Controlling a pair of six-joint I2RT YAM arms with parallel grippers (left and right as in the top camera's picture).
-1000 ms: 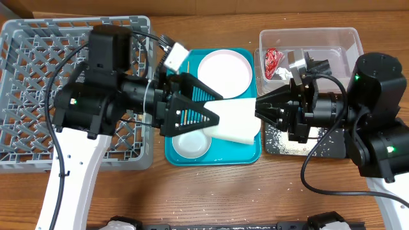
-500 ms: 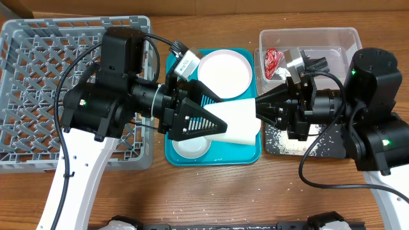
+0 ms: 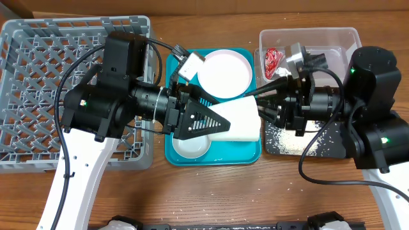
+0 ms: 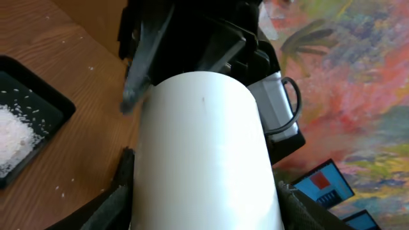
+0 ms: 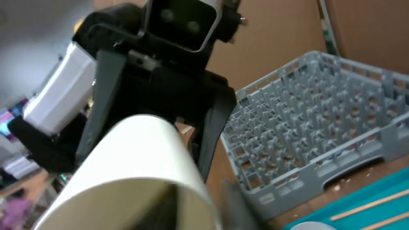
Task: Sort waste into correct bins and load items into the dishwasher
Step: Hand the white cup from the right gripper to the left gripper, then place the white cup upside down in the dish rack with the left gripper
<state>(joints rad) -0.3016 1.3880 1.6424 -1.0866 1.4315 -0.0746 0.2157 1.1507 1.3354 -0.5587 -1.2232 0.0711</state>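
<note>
My left gripper (image 3: 216,114) is shut on a small white cup (image 3: 241,121) and holds it on its side above the teal tray (image 3: 217,157). In the left wrist view the cup (image 4: 203,147) fills the space between my fingers. My right gripper (image 3: 259,105) is at the cup's mouth. In the right wrist view one finger is inside the cup (image 5: 131,153) and one outside its rim, spread apart. A large white plate (image 3: 223,71) and a smaller white dish (image 3: 192,145) lie on the teal tray. A red wrapper (image 3: 273,61) lies in the clear tub (image 3: 345,35). The tissue and bowl are partly hidden.
The grey dish rack (image 3: 38,76) stands at the left; it also shows in the right wrist view (image 5: 307,115). A black tray (image 3: 271,147) with rice grains lies under my right arm. A thin chopstick (image 5: 377,203) lies on the teal tray. Loose grains dot the table.
My right gripper has stayed at the cup's mouth, and its fingers have spread around the rim. My left gripper has closed on the cup in about the same place.
</note>
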